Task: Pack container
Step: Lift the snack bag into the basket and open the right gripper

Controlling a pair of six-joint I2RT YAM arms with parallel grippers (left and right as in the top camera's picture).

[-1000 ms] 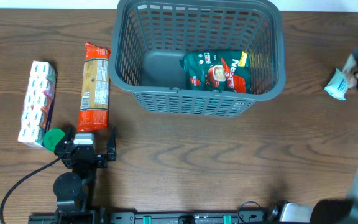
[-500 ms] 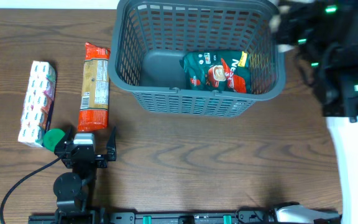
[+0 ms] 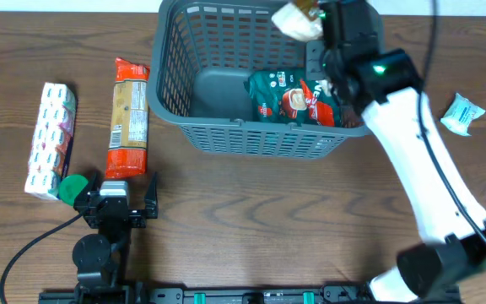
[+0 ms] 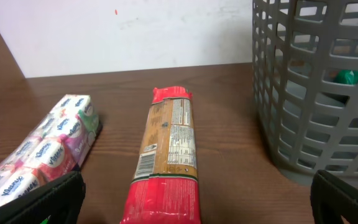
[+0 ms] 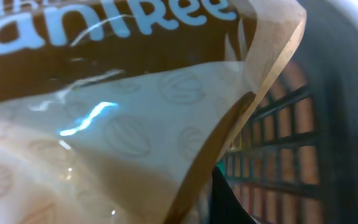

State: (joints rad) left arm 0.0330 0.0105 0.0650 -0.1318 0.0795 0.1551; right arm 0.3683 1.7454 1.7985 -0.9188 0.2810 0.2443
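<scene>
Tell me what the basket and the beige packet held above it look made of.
Basket: moulded plastic, probably; matt dark grey, one-piece slotted walls and thick rim. Packet: likely thin plastic film, glossy; bright glare streaks and a sharp folded edge in the right wrist view.

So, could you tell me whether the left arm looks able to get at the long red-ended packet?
Probably yes: the left pincer stands open just behind the near end of the packet, in line with it, with nothing between them.
</scene>
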